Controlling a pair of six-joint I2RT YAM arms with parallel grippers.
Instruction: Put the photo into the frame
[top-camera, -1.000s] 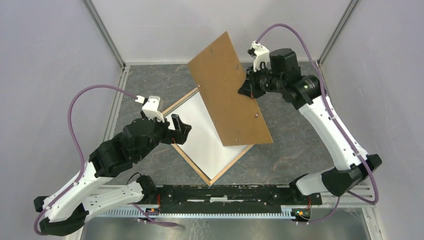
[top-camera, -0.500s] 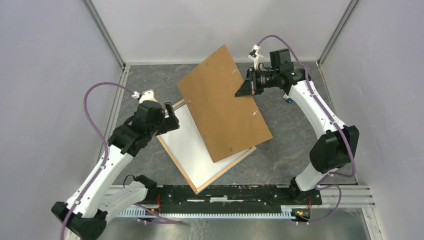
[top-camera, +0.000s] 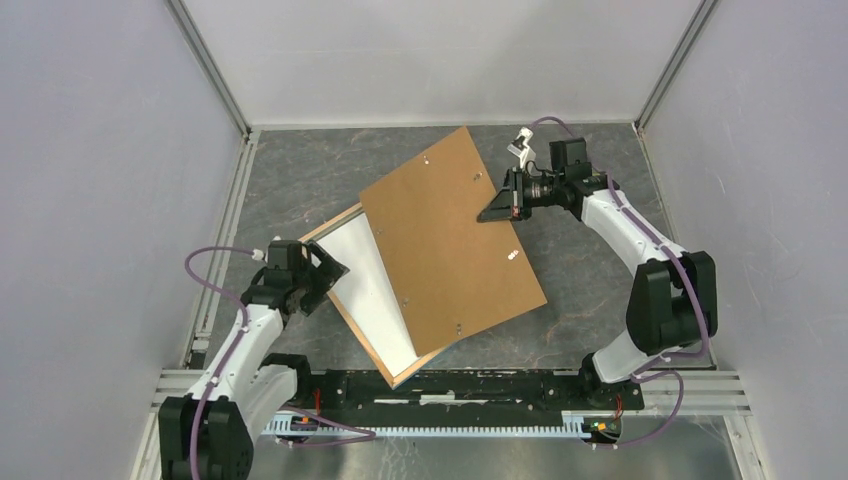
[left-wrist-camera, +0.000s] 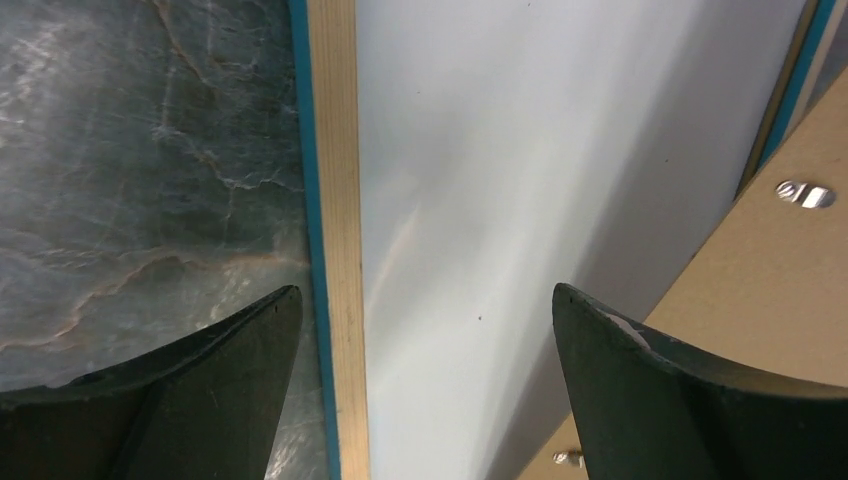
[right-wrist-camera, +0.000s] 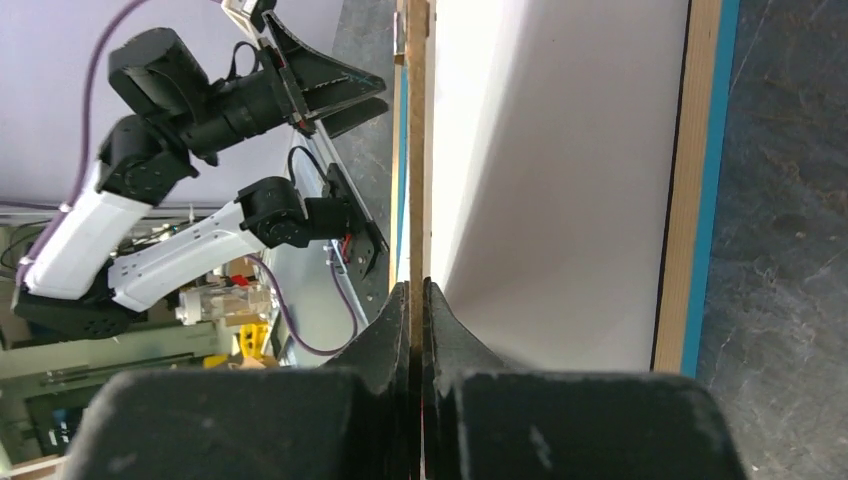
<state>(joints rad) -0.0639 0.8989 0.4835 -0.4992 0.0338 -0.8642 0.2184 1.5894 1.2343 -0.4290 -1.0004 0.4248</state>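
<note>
The frame (top-camera: 366, 337) lies back-up on the table, its light wood rim and blue edge showing. The photo (top-camera: 362, 275) lies in it, white back up. My right gripper (top-camera: 506, 207) is shut on the right edge of the brown hardboard backing sheet (top-camera: 450, 240), held tilted low over the frame's right part. In the right wrist view the jaws (right-wrist-camera: 417, 292) clamp the sheet's edge (right-wrist-camera: 417, 150), with the photo (right-wrist-camera: 560, 180) and rim (right-wrist-camera: 690, 180) beyond. My left gripper (top-camera: 333, 272) is open at the frame's left rim (left-wrist-camera: 335, 200), straddling rim and photo (left-wrist-camera: 500, 180), empty.
The grey marbled table top (top-camera: 590, 280) is walled by metal rails at left (top-camera: 232, 200) and right. The arm bases sit on the black rail at the near edge (top-camera: 450, 385). Small metal clips dot the backing sheet (left-wrist-camera: 805, 193).
My right gripper has lowered the backing sheet flatter over the frame. My left arm has dropped down and toward the near left, bringing its open gripper to the frame's left rim.
</note>
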